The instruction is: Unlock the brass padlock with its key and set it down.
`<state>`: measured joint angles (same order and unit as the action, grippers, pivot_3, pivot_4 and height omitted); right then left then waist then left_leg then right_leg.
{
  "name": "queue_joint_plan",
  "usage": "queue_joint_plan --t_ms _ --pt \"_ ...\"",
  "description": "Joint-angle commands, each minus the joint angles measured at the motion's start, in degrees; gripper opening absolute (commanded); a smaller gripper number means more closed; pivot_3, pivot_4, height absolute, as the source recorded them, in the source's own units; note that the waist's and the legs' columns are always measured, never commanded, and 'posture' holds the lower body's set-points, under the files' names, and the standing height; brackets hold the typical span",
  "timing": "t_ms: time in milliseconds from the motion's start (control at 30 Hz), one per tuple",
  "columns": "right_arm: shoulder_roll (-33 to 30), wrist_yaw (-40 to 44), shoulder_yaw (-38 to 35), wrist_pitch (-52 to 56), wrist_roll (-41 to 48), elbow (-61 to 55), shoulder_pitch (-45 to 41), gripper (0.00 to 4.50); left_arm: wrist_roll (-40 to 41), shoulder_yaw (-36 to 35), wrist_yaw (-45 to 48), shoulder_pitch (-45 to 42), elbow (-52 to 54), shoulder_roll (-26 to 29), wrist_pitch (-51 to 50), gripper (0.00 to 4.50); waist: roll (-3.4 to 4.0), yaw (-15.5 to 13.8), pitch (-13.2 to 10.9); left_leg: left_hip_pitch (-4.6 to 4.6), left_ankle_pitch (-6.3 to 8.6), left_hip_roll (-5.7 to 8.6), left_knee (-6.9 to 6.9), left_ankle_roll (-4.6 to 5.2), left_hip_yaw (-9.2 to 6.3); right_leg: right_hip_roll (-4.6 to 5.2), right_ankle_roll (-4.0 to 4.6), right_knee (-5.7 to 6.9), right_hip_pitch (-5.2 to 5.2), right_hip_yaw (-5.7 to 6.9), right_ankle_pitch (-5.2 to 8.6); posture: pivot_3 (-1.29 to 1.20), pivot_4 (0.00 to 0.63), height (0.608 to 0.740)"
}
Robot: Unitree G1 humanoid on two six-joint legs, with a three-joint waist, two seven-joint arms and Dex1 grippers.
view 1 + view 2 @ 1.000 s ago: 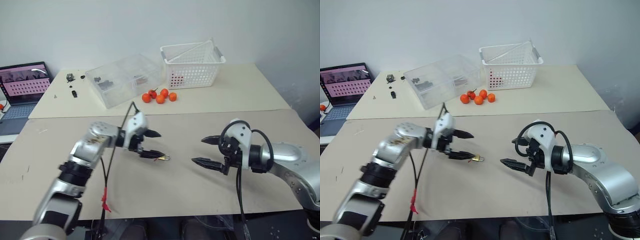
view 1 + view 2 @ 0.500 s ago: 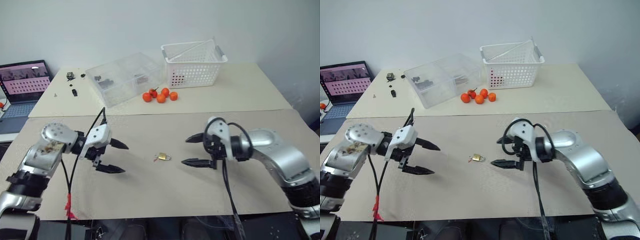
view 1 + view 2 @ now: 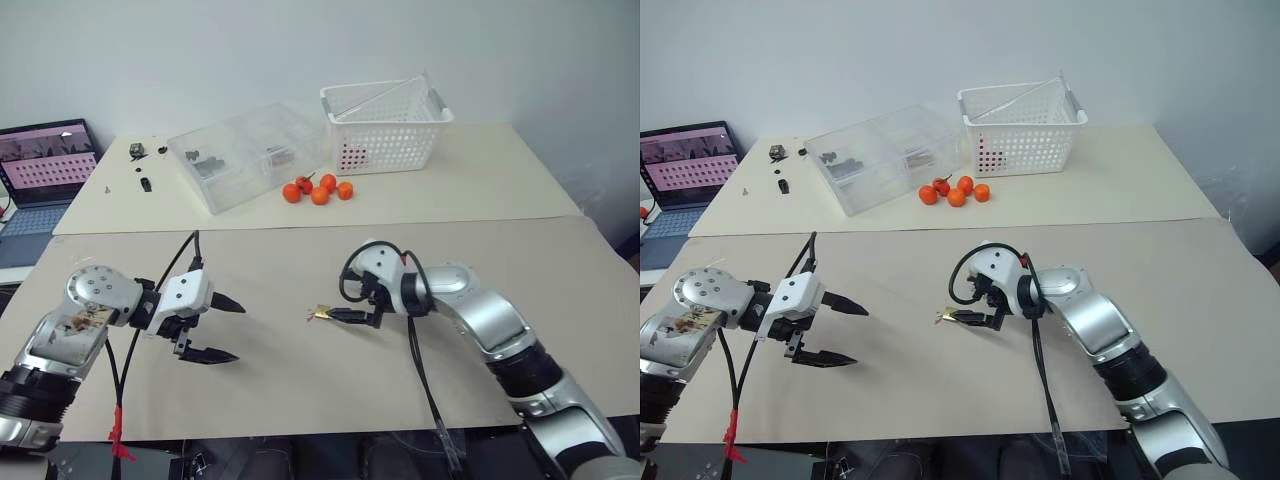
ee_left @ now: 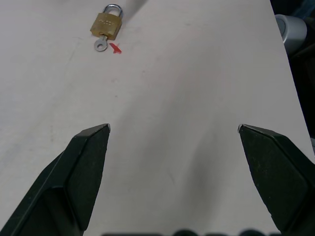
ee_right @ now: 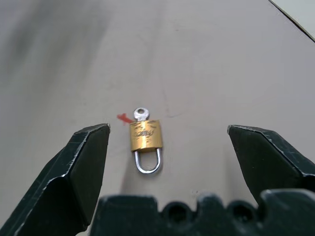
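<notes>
On the left, the left pincer (image 3: pixel 218 330) hangs over the beige worktop (image 3: pixel 300 390) with its two black fingers spread wide and nothing between them. It points across toward the middle, where the lock lies, well apart from it. I judge it waits there to leave room for the other arm.

In the middle lies the small yellow-brass padlock with a thin silvery shackle (image 5: pixel 146 137), flat on the worktop. A small silvery key (image 5: pixel 141 114) sits in its bottom end, beside a tiny red mark (image 5: pixel 124 118). The shackle looks seated in the body, so the lock seems not yet opened.

To the right, the right pincer (image 3: pixel 340 308) is also wide and holds nothing. Its fingers stand on both sides of the padlock, just beside it, probably to grasp the body.
</notes>
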<state>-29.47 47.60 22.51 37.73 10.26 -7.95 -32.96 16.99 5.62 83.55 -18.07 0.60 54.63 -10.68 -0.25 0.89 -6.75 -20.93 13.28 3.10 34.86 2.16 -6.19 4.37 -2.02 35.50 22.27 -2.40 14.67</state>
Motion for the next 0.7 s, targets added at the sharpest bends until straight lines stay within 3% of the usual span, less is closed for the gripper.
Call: queue_joint_plan --t_ms 33,367,700 --pt "1.68 -1.27 0.40 -1.73 -1.72 -0.51 -1.32 4.50 -0.63 -1.79 -1.31 -2.22 -1.09 -0.11 2.02 4.43 0.00 -0.06 0.00 0.00 0.00 0.00 0.00 0.00 0.00 0.00 0.00 0.01 0.00 0.01 0.00 0.00 0.150 0.740" --pt "3.81 -2.04 1.10 -1.66 -3.09 -0.78 1.79 4.50 -3.23 -1.52 -6.17 -11.36 -10.30 -4.71 7.74 4.43 -0.02 0.03 0.01 0.18 -0.04 0.04 0.02 -0.07 0.06 0.01 -0.01 0.24 -0.02 0.11 0.00 0.00 0.150 0.740" --pt "5.14 -1.96 1.46 -3.44 -4.21 2.08 2.45 4.50 -3.65 -0.90 -6.01 -13.08 -10.13 -5.81 7.21 4.43 -0.03 0.94 0.01 0.31 -0.05 0.02 0.02 -0.08 0.13 -0.01 -0.01 0.32 -0.02 0.13 0.00 0.00 0.150 0.740"
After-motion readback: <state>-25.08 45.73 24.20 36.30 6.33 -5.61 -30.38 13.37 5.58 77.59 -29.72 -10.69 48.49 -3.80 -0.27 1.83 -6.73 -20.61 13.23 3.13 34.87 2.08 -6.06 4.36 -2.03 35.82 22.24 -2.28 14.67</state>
